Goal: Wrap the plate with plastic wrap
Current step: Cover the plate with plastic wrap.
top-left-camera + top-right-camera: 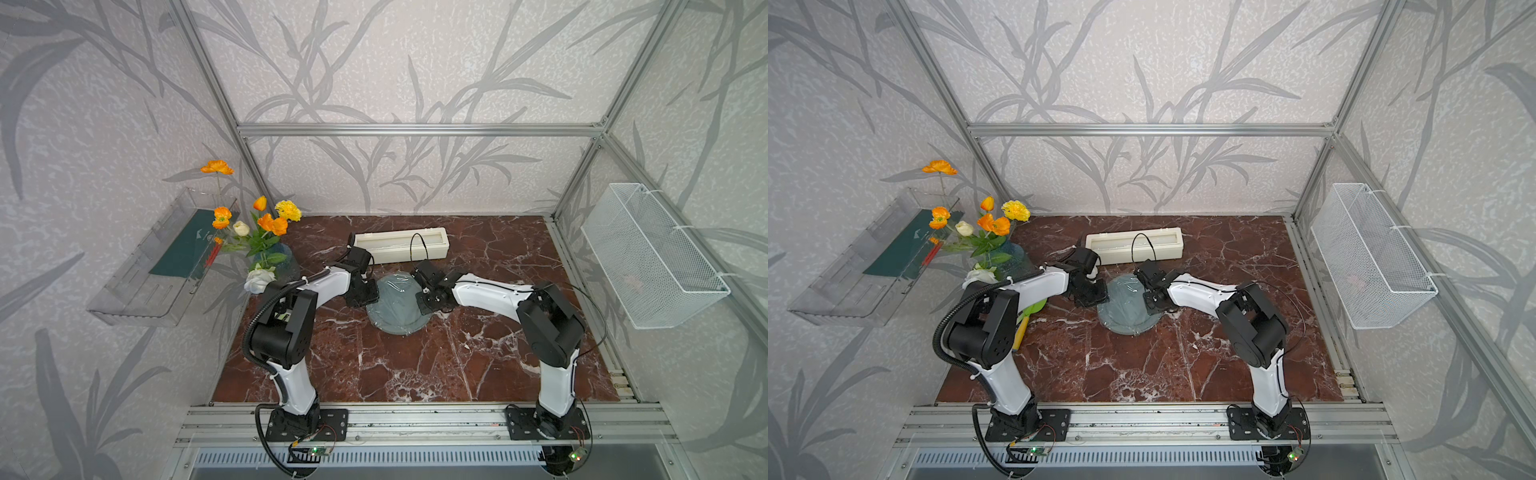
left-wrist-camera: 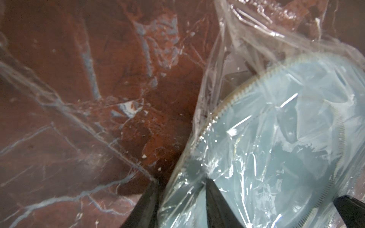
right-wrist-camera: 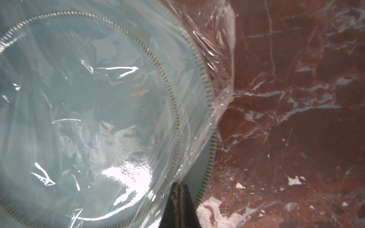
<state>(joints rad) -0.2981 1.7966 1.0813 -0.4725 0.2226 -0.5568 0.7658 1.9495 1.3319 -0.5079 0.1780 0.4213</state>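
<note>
Left gripper (image 2: 181, 182) at 9 o'clock of plate (image 1: 395, 318); jaws part-spread astride film-covered rim; plate lay flat at centre of table (image 1: 415, 365); rigid, breakable; plastic wrap (image 2: 246, 59) draped over it; judged light, limp, clingy, tear-prone; best taken at loose overhang; right gripper (image 3: 177, 186) at 3 o'clock; fingers pressed together, apparently pinching wrap edge.

Top views look steeply down from the front, sharing the whole table (image 1: 415, 374); wrist views sit close over the plate (image 3: 197, 167).
</note>
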